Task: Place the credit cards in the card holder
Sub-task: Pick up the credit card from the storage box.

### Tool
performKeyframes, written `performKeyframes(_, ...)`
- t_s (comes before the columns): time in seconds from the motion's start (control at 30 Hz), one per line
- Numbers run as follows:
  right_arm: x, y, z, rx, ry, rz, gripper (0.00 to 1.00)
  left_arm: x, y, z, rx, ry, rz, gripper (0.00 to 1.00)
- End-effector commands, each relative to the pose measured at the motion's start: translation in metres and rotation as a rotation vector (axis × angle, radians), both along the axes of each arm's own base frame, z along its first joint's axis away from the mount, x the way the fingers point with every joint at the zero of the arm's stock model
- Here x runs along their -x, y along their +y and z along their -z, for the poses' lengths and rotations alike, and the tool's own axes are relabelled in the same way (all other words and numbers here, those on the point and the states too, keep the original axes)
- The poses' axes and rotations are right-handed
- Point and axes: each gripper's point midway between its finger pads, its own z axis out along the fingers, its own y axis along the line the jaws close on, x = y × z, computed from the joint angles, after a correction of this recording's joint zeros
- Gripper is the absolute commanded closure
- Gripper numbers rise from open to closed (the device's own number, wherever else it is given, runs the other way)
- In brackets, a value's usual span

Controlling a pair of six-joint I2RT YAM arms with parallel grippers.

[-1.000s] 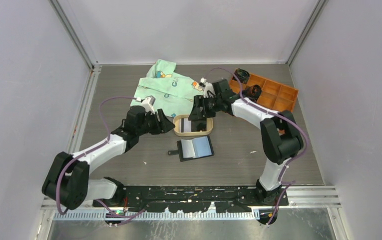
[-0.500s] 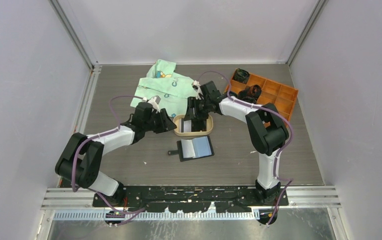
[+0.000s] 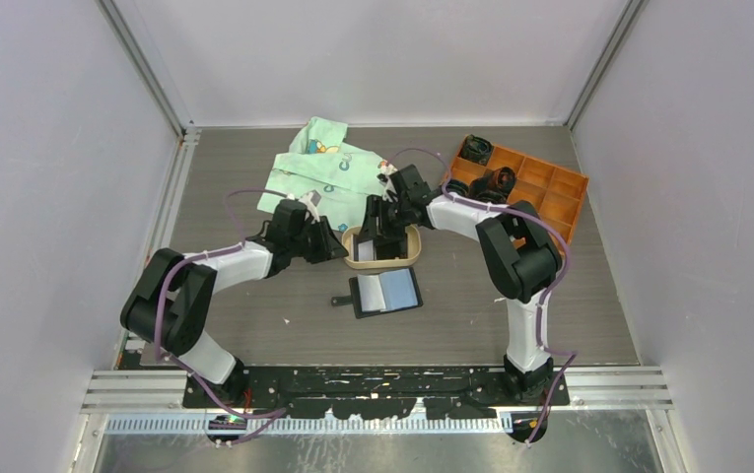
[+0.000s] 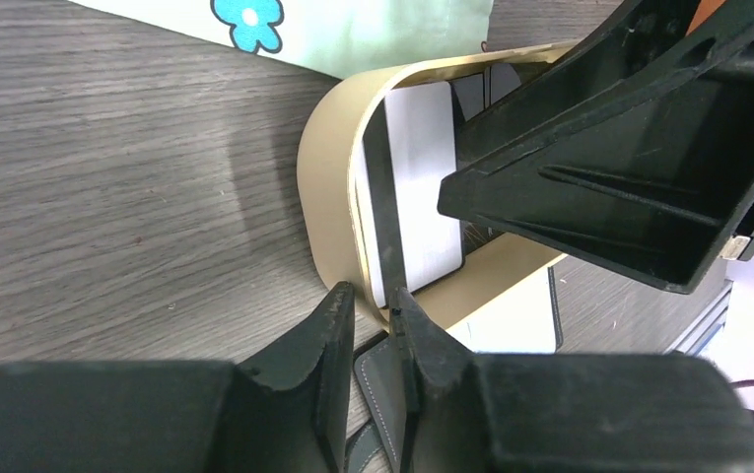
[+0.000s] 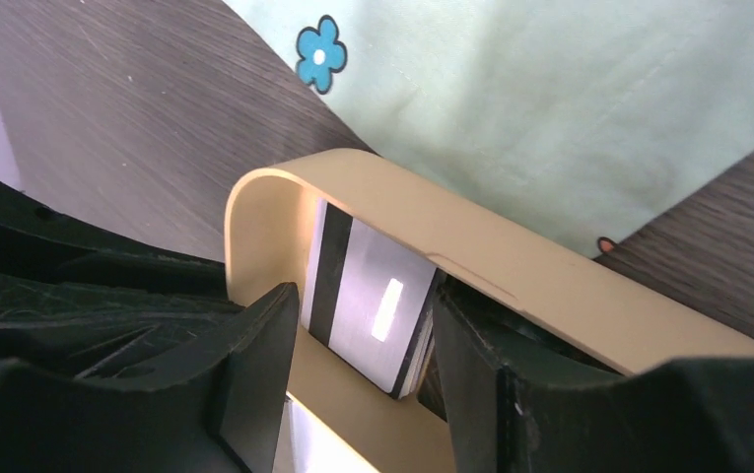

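Several credit cards (image 5: 368,310), the front one silver-grey with a black stripe, stand in the tan tray (image 5: 511,261) mid-counter. The black card holder (image 3: 388,292) lies open just nearer the near edge. My right gripper (image 5: 363,330) straddles the cards. My left gripper (image 4: 377,330) is nearly closed at the tray's wall. I cannot tell whether either is pinching anything.

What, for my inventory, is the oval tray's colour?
The tray is tan; right wrist view.

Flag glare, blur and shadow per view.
Right wrist: bright glare on the silvery striped card in the tan oval tray. Left wrist: the left claw is blurred up close; soft shadow on the grey wood-grain tabletop. Top: evenly lit.
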Motion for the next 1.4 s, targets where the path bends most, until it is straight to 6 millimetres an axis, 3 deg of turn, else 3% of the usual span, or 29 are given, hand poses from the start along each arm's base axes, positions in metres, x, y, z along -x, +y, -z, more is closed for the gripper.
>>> performKeyframes(0.0,0.001,0.018,-0.012,-0.108,0.052,0.010,0.42,-0.003,-0.016,-0.019,0.054,-0.016,0.019,0.81)
performKeyframes(0.3,-0.003,0.026,-0.050,-0.366,0.106,0.007,0.43,0.001,-0.020,-0.022,0.061,-0.016,0.023,0.86)
performKeyframes(0.53,0.004,0.034,-0.074,-0.468,0.102,-0.050,0.44,0.001,-0.018,-0.021,0.053,-0.015,0.014,0.86)
performKeyframes(0.87,0.008,0.023,-0.029,-0.265,0.142,-0.049,0.54,-0.002,-0.019,-0.025,0.054,-0.023,0.017,0.86)
performKeyframes(1.2,0.020,0.038,-0.029,-0.336,0.197,-0.098,0.61,-0.003,-0.021,-0.025,0.059,-0.023,0.024,0.85)
performKeyframes(1.37,0.021,0.030,-0.012,-0.185,0.150,-0.104,0.61,-0.003,-0.022,-0.025,0.059,-0.021,0.025,0.86)
